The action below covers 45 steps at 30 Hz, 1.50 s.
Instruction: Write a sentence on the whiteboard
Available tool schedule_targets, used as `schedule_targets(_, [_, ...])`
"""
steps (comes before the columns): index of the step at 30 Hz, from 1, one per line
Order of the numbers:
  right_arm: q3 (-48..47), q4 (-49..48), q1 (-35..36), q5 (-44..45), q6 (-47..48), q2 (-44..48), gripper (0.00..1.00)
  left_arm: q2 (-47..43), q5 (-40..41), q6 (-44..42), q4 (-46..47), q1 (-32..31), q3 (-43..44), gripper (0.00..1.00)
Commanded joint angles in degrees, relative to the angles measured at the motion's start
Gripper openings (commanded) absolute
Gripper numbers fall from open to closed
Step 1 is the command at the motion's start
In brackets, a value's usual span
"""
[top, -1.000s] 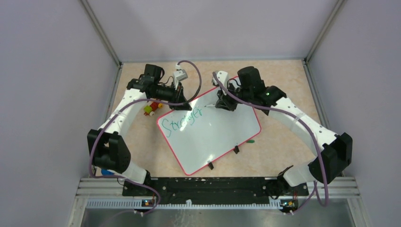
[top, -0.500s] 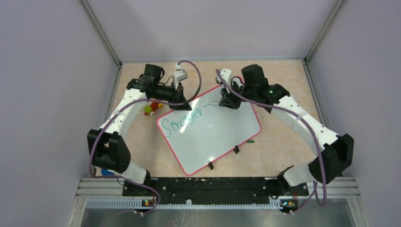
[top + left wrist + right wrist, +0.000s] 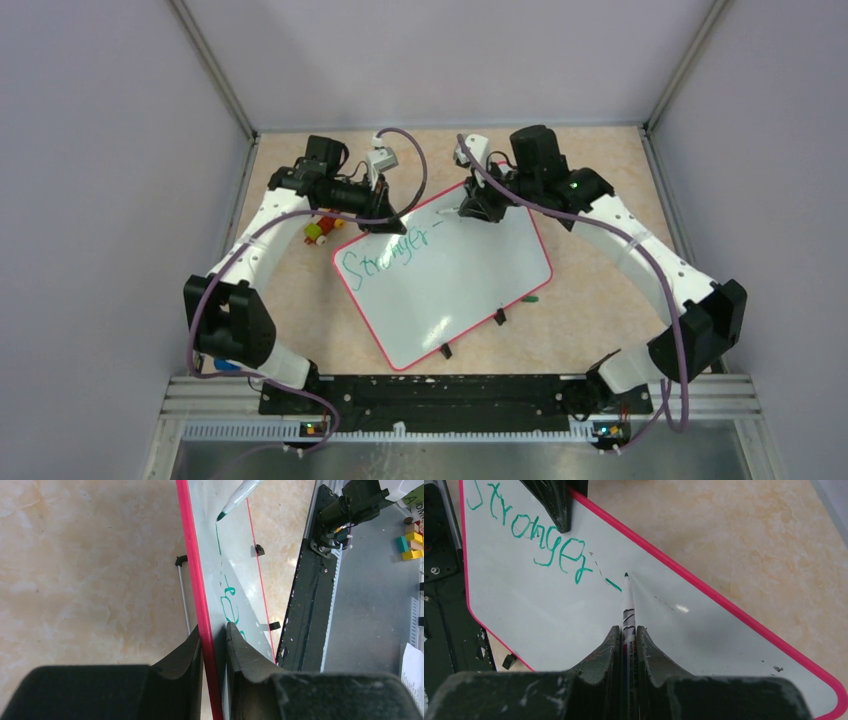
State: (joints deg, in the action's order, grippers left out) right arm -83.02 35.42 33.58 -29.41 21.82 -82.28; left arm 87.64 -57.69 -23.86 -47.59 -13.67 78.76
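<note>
The whiteboard point(image 3: 455, 295) lies at an angle on the table, glossy white with a red-pink rim. In green cursive, the sentence point(image 3: 526, 532) reads "Stronger" as it stands, followed by a short dash. My left gripper point(image 3: 214, 630) is shut on the board's rim at its far left edge, one finger on each face. My right gripper point(image 3: 628, 630) is shut on a whiteboard marker point(image 3: 628, 607). The marker's green tip is lifted off the board just beyond the dash. In the top view the right gripper point(image 3: 470, 212) hovers over the board's far corner.
Small coloured toy blocks point(image 3: 318, 232) lie on the table left of the board. A green cap point(image 3: 530, 298) rests by the board's right edge, and black clips point(image 3: 498, 316) sit on its near edge. The black base rail point(image 3: 305, 595) runs along the near side.
My right gripper has carried the marker toward the far right, away from the last letter, leaving a thin green trail and dash. The left gripper and board have stayed still.
</note>
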Motion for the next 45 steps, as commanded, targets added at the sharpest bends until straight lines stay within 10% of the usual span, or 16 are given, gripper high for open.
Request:
schedule_targets(1, [-2.7,-1.9,0.7,0.5,-0.1,-1.6,0.00,-1.0,1.8,-3.8,1.5,-2.1,-0.5,0.00])
schedule_targets(45, [3.2,0.4,0.0,5.9,3.0,2.4,0.00,-0.9,2.5,-3.9,1.5,-2.3,-0.5,0.00])
